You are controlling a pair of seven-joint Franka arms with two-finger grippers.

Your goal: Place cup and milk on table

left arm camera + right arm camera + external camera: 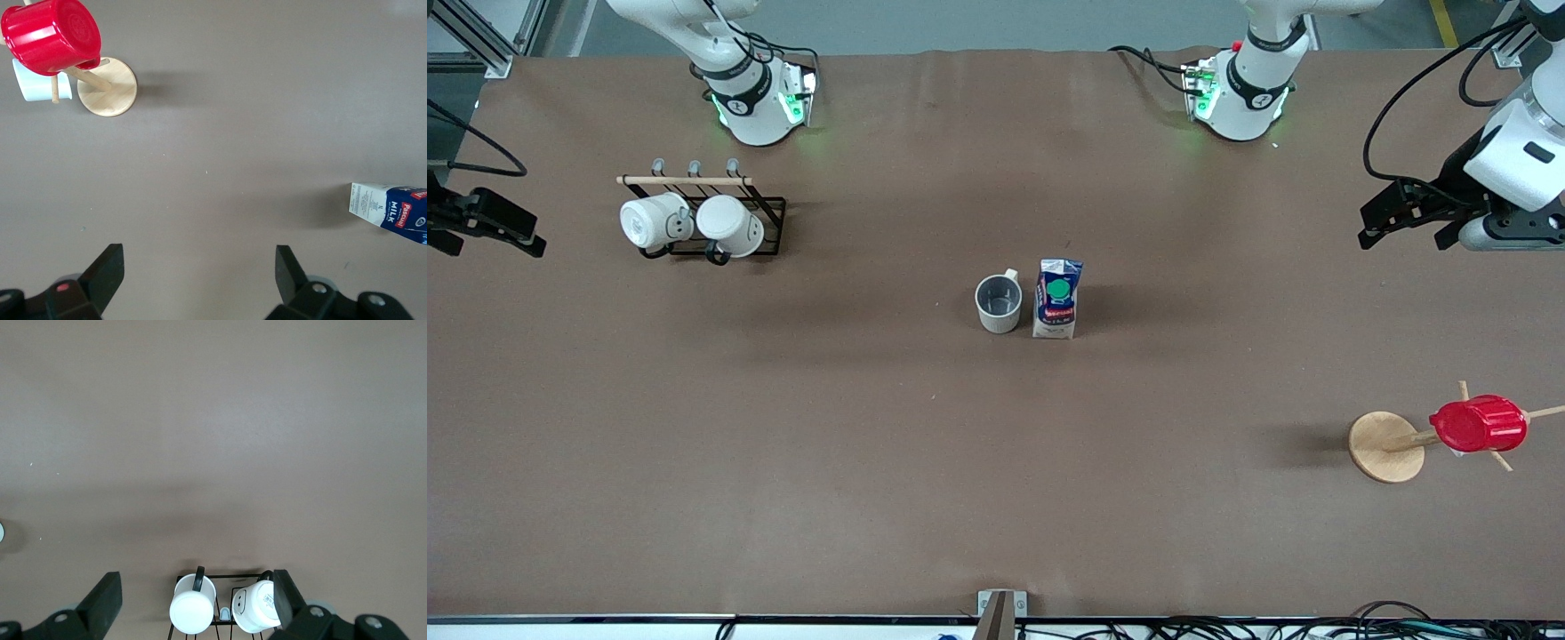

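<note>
The cup (998, 303), cream-white with a dark grey inside, stands upright in the middle of the brown table (783, 462). Close beside it, toward the left arm's end, stands the blue-and-white milk (1057, 299) with its green cap. Its side also shows in the left wrist view (390, 207). Neither gripper touches them. My left gripper (1400, 233) (198, 267) hangs open and empty over the left arm's end of the table. My right gripper (494, 238) (195, 593) hangs open and empty over the right arm's end.
A black wire rack (769, 209) (220, 576) with two white mugs (654, 222) (729, 227) stands at the right arm's end. A red ribbed cup (1476, 424) (53, 33) hangs on a wooden stand (1385, 446) (107, 87) at the left arm's end, nearer to the front camera.
</note>
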